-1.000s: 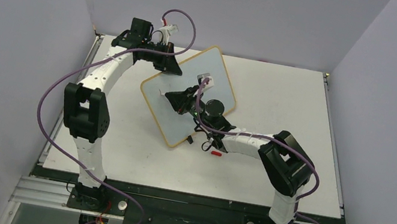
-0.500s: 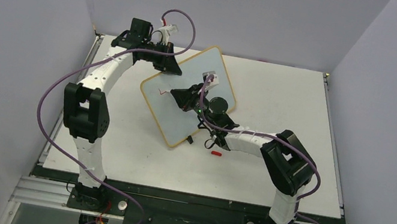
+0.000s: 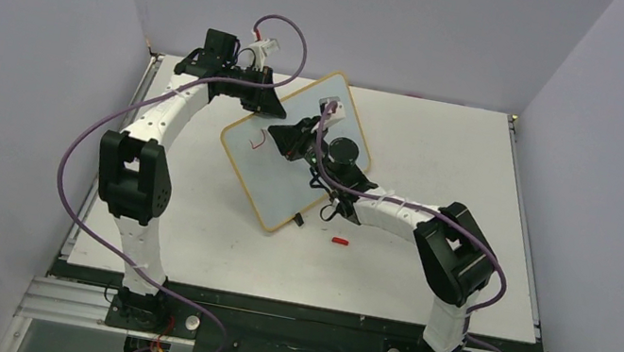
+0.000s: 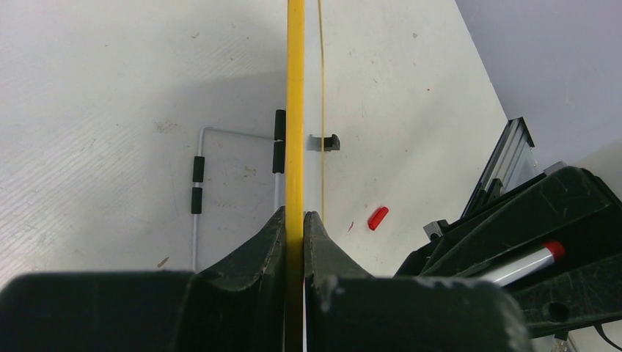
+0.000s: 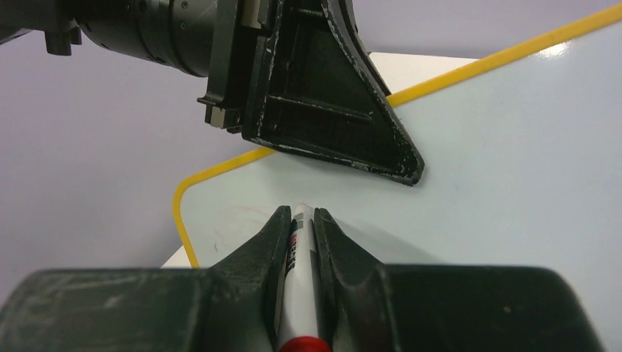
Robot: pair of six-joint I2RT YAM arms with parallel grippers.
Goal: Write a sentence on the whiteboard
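Compared with a second ago, the right gripper [image 3: 281,137] is sitting further up the whiteboard [image 3: 272,190], having travelled from the board's middle toward its far left edge. Its forearm is still passing beyond the red cap [image 3: 339,240] beside the board's near right edge. The sentence [image 3: 255,136] is showing only as a short red stroke, now uncovered just left of the right gripper. The left arm is showing no change.

The whiteboard is standing tilted on the table [image 3: 463,163], one corner pointing away from the arms, and most of its white face below the right gripper is lying bare. Bare tabletop is stretching wide to the board's right, while the strip on its left is narrower.

The left gripper [image 4: 294,217] is pinching the board's yellow frame at the far left edge with its jaws tight on it, the arm arching in from the left. The right gripper is clamping the marker [image 5: 298,253] lengthwise, pointing it at the board face just beside the left gripper, its forearm reaching low across the board's right edge.
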